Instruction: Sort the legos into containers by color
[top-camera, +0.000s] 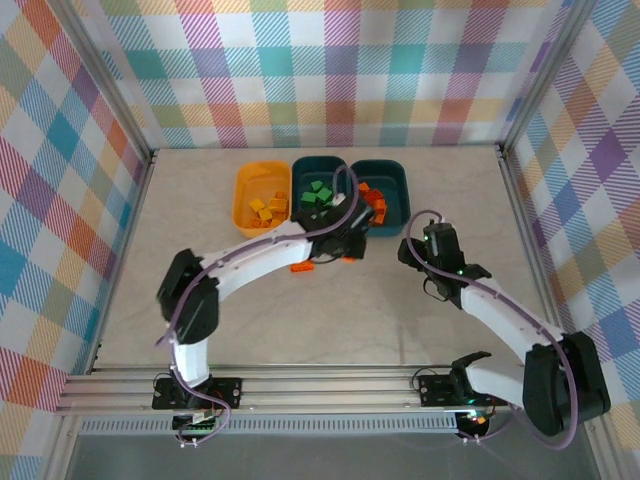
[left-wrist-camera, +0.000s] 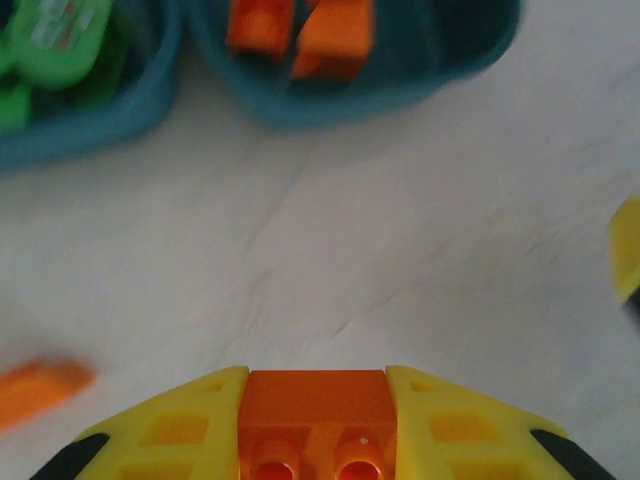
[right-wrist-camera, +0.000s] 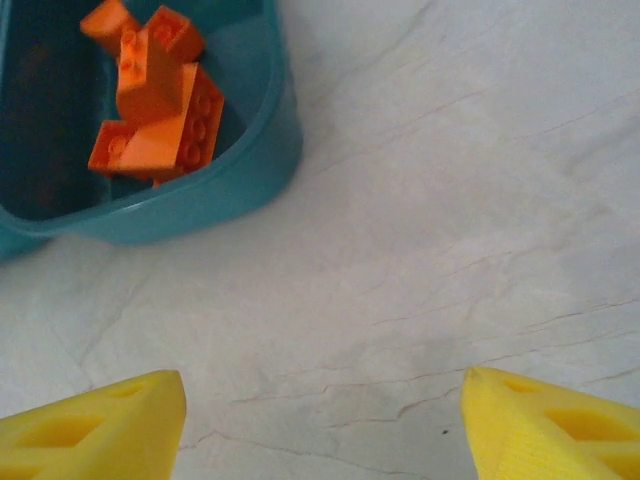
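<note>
- The left gripper is clamped on 1 orange brick, pinched between its 2 yellow fingers. It sits on the near side of the orange tub, not yet over it.
- The step in hand, as I judge it, is carrying this brick over the orange tub's near rim and releasing it among the orange bricks already inside.
- To do it well, lift enough to clear the rim and advance until the brick is over the tub's middle rather than its wall. Only then open.
- The green tub sits just beside the orange tub on its left, so drifting that way risks a wrong-colour drop.
- The right gripper stands wide open and holds nothing, over bare table near the orange tub's near-right corner. Leave room between the arms at the rim.
- 1 loose orange brick lies on the table, nearer than the orange tub and to its left. It is probably the next pick.
</note>
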